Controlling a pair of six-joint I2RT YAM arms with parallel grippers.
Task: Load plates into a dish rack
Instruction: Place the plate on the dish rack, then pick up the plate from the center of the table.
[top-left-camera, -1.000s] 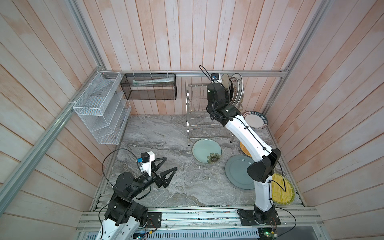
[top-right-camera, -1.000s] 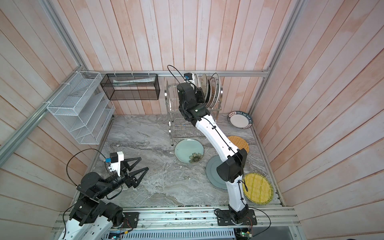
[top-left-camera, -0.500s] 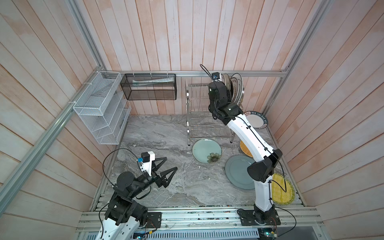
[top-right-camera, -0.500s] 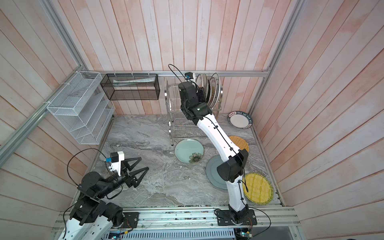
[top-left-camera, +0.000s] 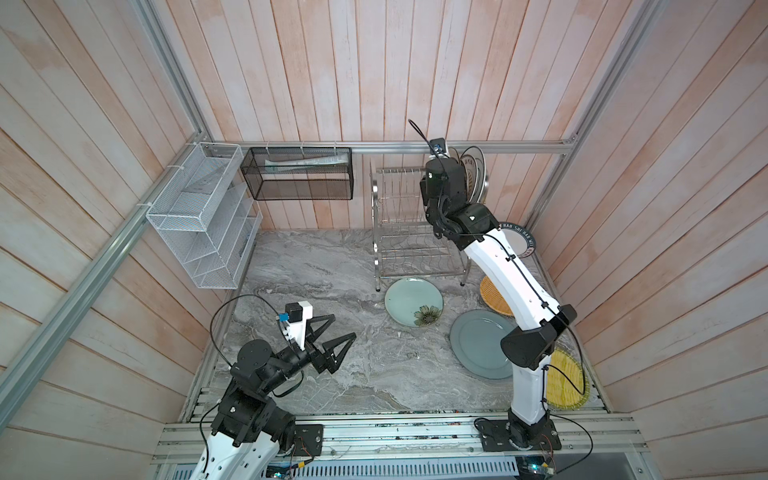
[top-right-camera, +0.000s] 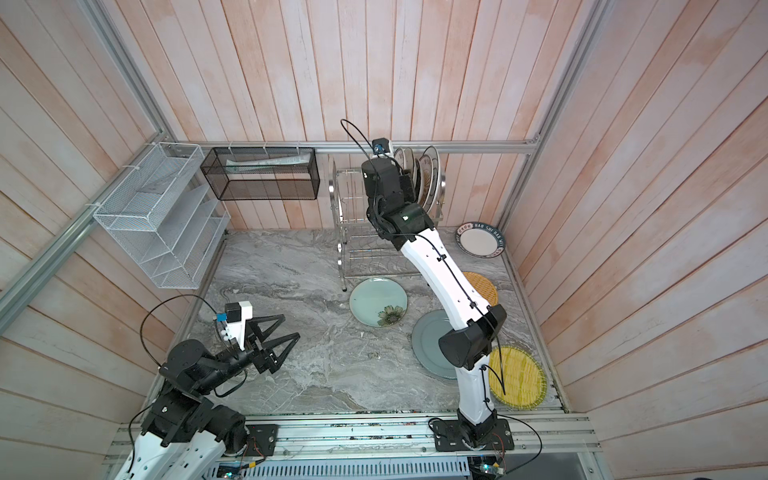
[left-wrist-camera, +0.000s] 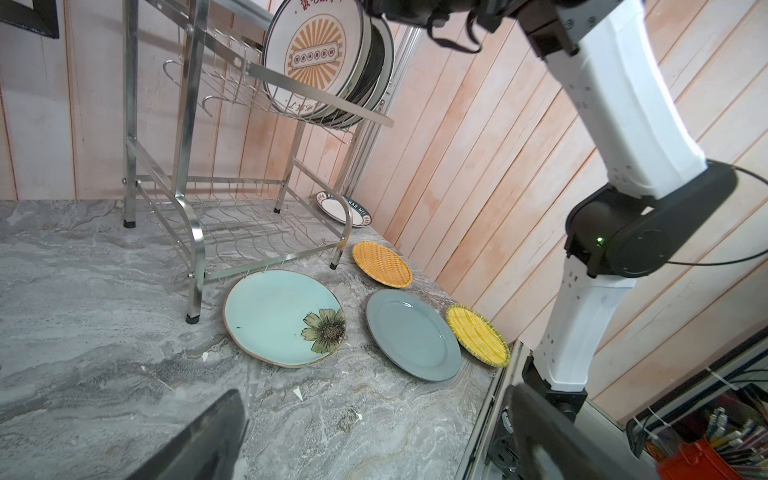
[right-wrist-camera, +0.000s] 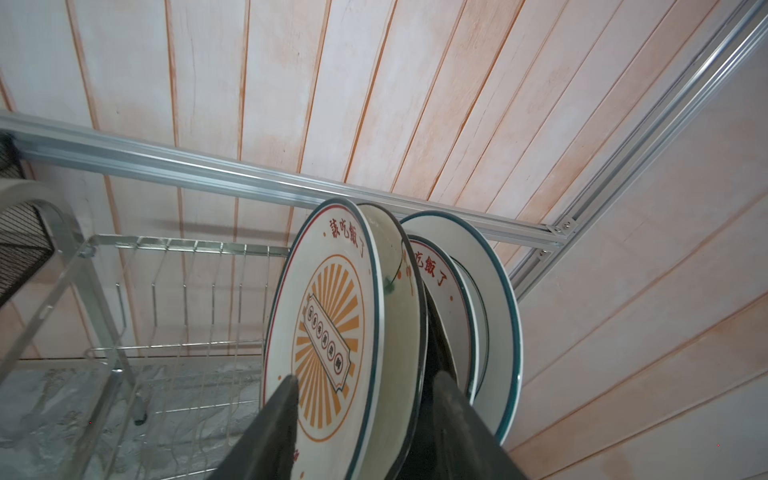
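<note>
The steel dish rack (top-left-camera: 399, 232) (left-wrist-camera: 183, 104) stands at the back of the marble table. Several plates stand upright in its upper tier (top-right-camera: 428, 170), the nearest a white sunburst plate (right-wrist-camera: 328, 324) (left-wrist-camera: 316, 54). My right gripper (right-wrist-camera: 365, 378) is open up there, its fingers straddling the rims of the sunburst plate and the plate behind it. Flat on the table lie a pale green flower plate (top-left-camera: 409, 299), a grey-blue plate (top-left-camera: 478, 345), an orange woven plate (top-right-camera: 484, 284), a yellow woven plate (top-right-camera: 519, 378) and a white lettered-rim plate (top-right-camera: 480, 241). My left gripper (top-left-camera: 341, 327) (left-wrist-camera: 374, 432) hovers open and empty at the front left.
A white mesh organiser (top-left-camera: 199, 224) hangs on the left wall and a black mesh basket (top-left-camera: 297, 174) on the back wall beside the rack. The right arm's elbow (top-left-camera: 528, 345) hangs over the grey-blue plate. Wooden walls close in on three sides.
The right gripper's jaws have spread apart around the sunburst plate, which stays standing in the upper tier. The left arm has not moved.
</note>
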